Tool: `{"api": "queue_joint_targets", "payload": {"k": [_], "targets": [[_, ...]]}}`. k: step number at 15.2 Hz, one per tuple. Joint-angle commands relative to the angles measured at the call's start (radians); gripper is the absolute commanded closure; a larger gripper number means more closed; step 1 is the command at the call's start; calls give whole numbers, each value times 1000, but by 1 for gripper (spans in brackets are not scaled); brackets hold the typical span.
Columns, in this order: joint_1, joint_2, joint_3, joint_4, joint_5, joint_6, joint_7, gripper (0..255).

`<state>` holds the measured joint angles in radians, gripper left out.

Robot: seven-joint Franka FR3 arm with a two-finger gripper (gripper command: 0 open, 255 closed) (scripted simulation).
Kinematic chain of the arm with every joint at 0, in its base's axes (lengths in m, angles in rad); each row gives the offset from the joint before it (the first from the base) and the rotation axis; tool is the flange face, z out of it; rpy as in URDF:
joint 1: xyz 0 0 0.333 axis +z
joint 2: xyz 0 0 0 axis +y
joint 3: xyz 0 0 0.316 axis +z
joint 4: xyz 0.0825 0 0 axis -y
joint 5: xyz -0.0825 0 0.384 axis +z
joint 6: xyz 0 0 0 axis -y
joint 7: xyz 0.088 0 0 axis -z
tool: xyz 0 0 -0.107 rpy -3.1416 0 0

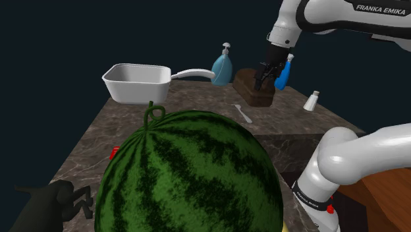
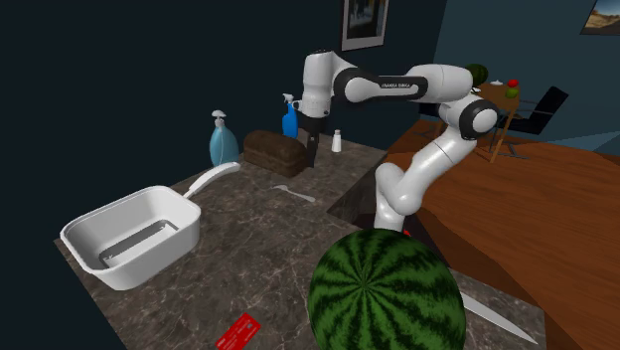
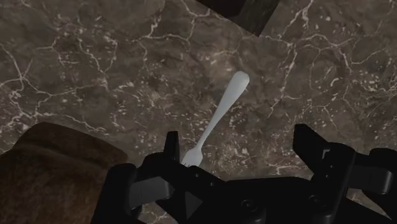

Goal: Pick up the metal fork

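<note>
A pale fork (image 1: 242, 113) (image 2: 295, 192) lies flat on the dark marble counter (image 1: 197, 105), just in front of a brown loaf (image 1: 253, 87) (image 2: 275, 151). My black gripper (image 1: 264, 80) (image 2: 312, 162) hangs above the counter beside the loaf, pointing down. In the wrist view the fork (image 3: 217, 119) lies below the gripper (image 3: 242, 145), its tines near one finger (image 3: 170, 143) and its handle pointing away. The fingers stand wide apart and hold nothing.
A large watermelon (image 1: 190, 174) (image 2: 386, 292) sits at the counter's near end. A white pan (image 1: 137, 82) (image 2: 134, 237), a blue soap bottle (image 1: 222, 66), a blue spray bottle (image 1: 283, 74) and a small shaker (image 1: 311, 101) stand around the loaf. A red card (image 2: 238, 331) lies near the edge.
</note>
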<state>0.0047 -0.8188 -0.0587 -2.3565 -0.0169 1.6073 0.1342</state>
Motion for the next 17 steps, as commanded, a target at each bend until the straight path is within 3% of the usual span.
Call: {"api": "queue_joint_targets", "payload": {"k": [1,10,17], "targets": [[0,0,0,0,0,0,0,0],[-113,340,32,11,87,139,365,0],[-113,354,32,-59,89,222,359,0]]}}
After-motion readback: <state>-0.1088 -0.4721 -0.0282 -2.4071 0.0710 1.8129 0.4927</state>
